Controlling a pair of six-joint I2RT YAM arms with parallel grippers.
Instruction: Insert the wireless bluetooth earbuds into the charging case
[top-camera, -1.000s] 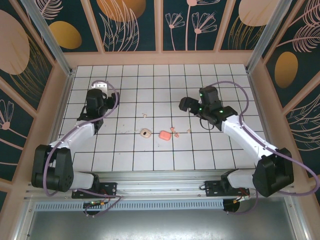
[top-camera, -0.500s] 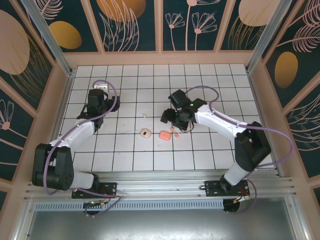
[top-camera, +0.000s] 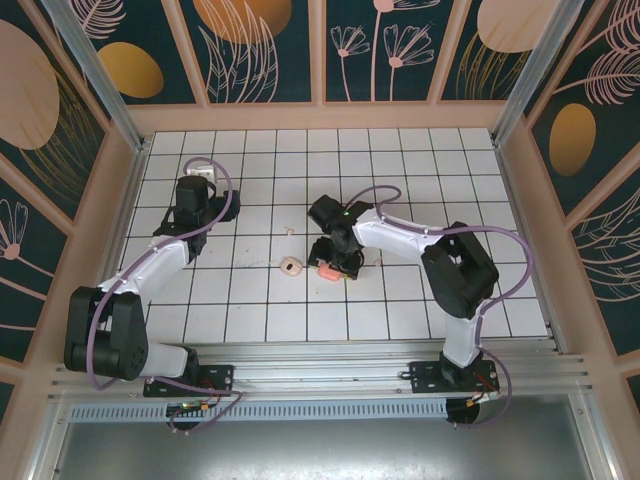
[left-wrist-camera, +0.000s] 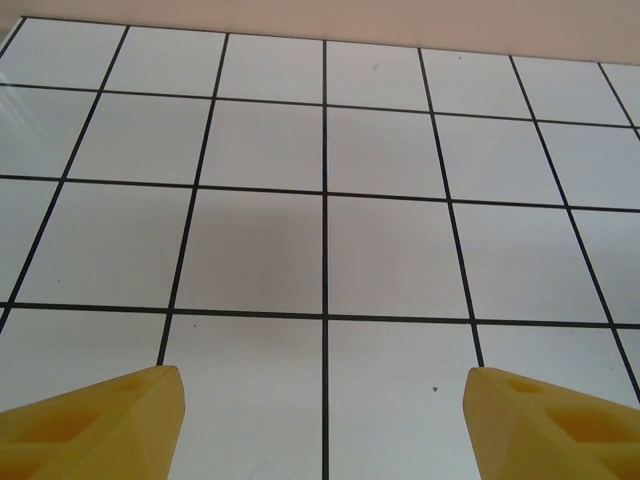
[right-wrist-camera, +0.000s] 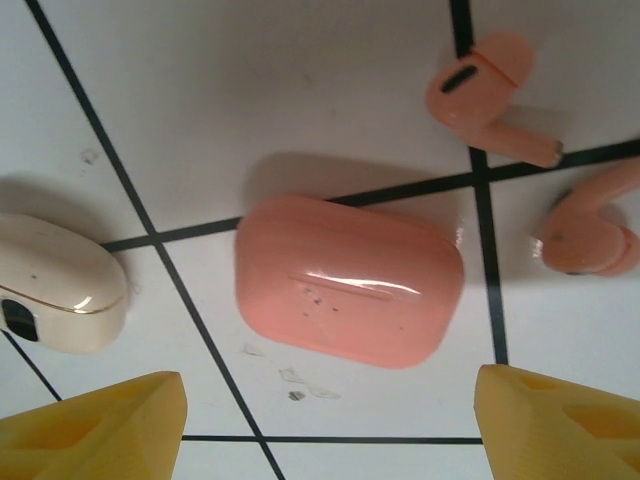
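Desk (left-wrist-camera: 380, 150): white, tiled. Left gripper (left-wrist-camera: 325, 395): released, far left, over bare tiles. Right gripper (right-wrist-camera: 330, 400): released, above closed pink case (right-wrist-camera: 350, 282), mid-desk. Beige case (right-wrist-camera: 55, 285): left of it, edge-cropped. Two coral earbuds (right-wrist-camera: 490, 95): loose on desk, right of pink case; one cropped.

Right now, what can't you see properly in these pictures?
1. Top view: the pink case is partly hidden under the right gripper.
2. Top view: the beige earbud is too small to show its shape.
3. Right wrist view: the beige case is cut off by the left edge, so open or shut is unclear.
4. Right wrist view: one pink earbud is cut off by the right edge.
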